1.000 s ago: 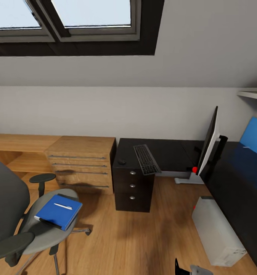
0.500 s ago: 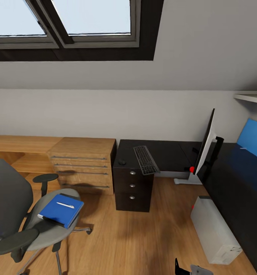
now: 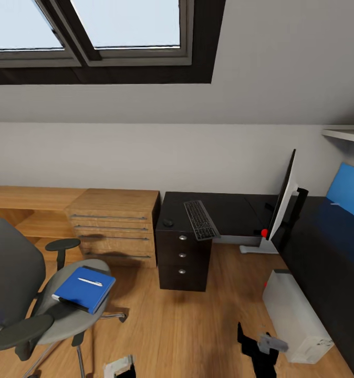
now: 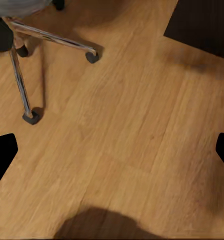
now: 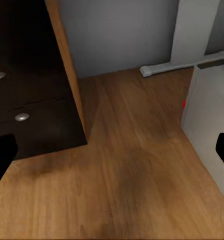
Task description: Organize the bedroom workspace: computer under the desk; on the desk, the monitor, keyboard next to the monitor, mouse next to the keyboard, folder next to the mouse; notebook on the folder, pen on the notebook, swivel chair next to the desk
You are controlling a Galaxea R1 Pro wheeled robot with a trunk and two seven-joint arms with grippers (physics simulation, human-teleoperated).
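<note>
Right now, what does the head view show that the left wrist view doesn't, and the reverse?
Head, not wrist: the folder with the pen on it, on the chair seat; keyboard and mouse on the desk; monitor; computer.
Wrist, not head: a dark shadow on the floor under the open left gripper.
Both: the chair's chrome base, castors and wood floor.

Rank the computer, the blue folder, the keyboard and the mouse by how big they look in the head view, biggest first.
1. computer, though it sits nearest the camera
2. folder, also near
3. keyboard, farther back, so its smaller look against the folder is unsure
4. mouse, clearly smallest
</note>
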